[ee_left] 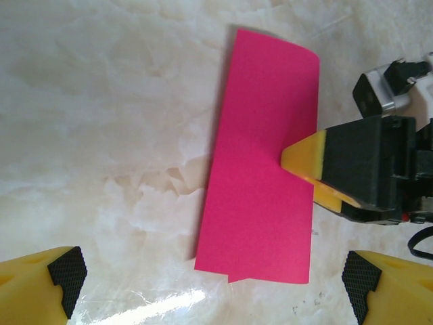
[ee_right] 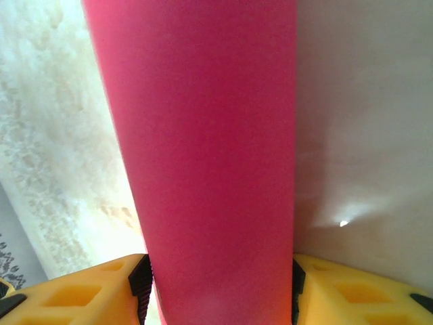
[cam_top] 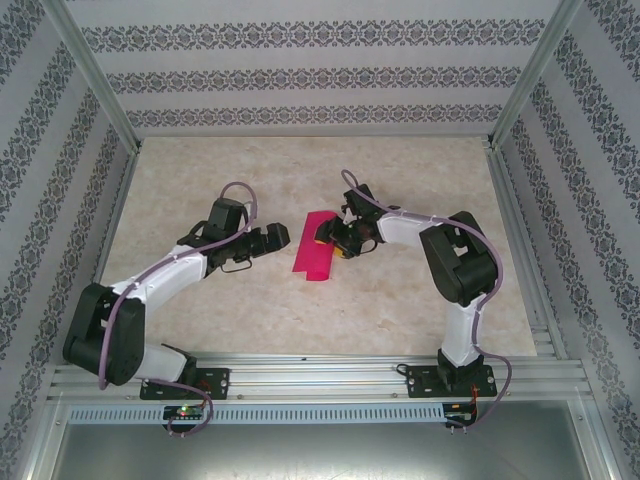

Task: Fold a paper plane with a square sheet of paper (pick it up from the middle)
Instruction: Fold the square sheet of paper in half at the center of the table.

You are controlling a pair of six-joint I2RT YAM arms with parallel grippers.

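Folding looks to have got only as far as the first crease. Your square sheet of paper (ee_left: 260, 169) lies as a long, double-layered rectangle on the table (cam_top: 200, 170), about midway between the two arms.

Just left of the paper, your left gripper (cam_top: 272, 240) hangs with its jaws spread wide and nothing between them. Its black ribbed pads (ee_left: 66, 271), set in yellow fingers, stand well apart.

At mid-length on the paper's right edge, a yellow wedge-shaped fingertip (ee_left: 302, 152) of your right gripper (cam_top: 335, 240) rests on the sheet. From that gripper's own wrist, the pink band runs between jaws standing partly apart, and you cannot tell whether they pinch it.

The paper is thin, matte and vivid magenta. One short end shows a small step where the layers miss each other, and a corner at the other end curls up. Around the paper the table is glossy, cream and marble-veined.

There is no nose point, no wings and no centre ridge, so nearly all the folding is left.
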